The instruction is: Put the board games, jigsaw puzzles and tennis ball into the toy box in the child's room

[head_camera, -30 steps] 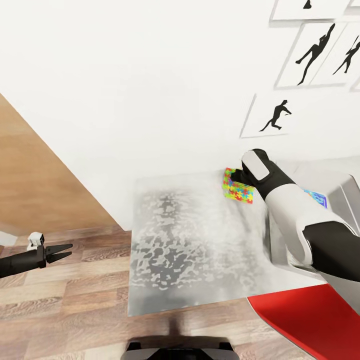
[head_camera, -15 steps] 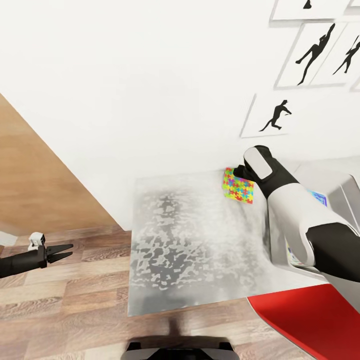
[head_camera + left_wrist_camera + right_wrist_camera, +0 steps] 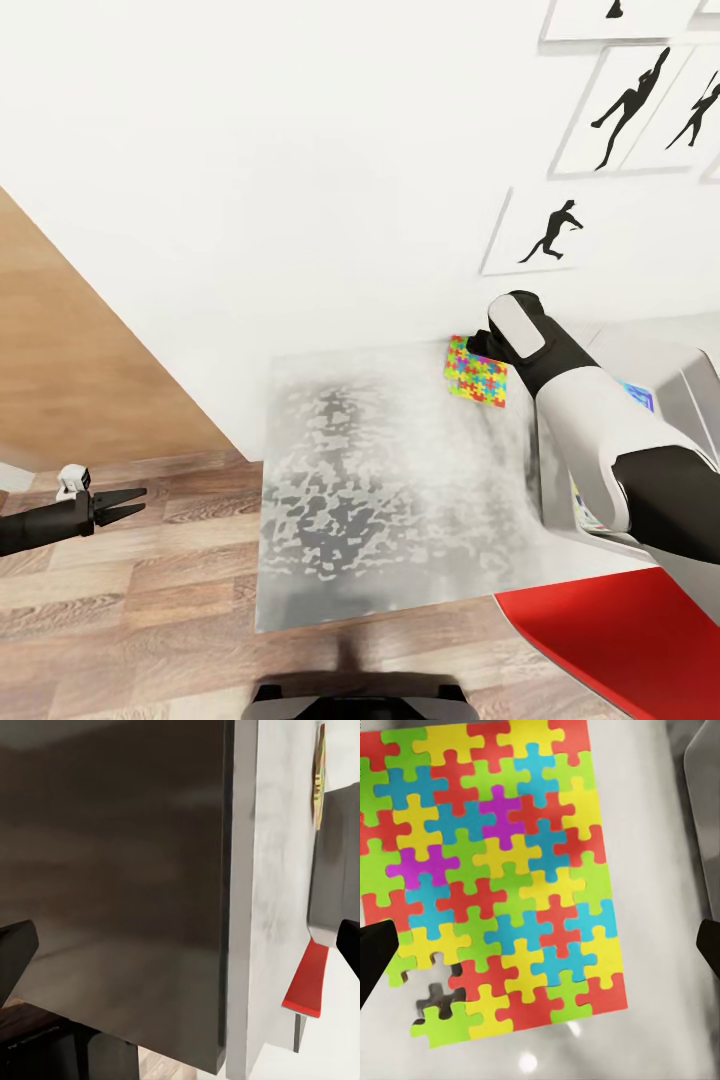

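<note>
A colourful jigsaw puzzle point(image 3: 476, 372) lies flat on the grey mottled table point(image 3: 380, 480), near its far edge by the wall. My right arm point(image 3: 565, 385) reaches over the table's right side, its wrist just above the puzzle. In the right wrist view the puzzle point(image 3: 495, 870) lies under my right gripper point(image 3: 540, 960), which is open, with one dark fingertip point(image 3: 375, 960) at either side and nothing held. The grey toy box point(image 3: 690, 375) stands at the table's right, a colourful flat item point(image 3: 635, 397) inside. My left gripper point(image 3: 122, 504) hangs open over the floor, left of the table.
A white wall with black-silhouette pictures point(image 3: 625, 100) rises right behind the table. A red surface point(image 3: 610, 640) sits below the table's near right corner. A wooden panel point(image 3: 80, 360) stands at the left, above wood-plank floor point(image 3: 150, 600).
A second ago the puzzle stood tilted up under my right wrist; now it lies flat on the table. The right wrist shifted slightly. The left arm has stayed still.
</note>
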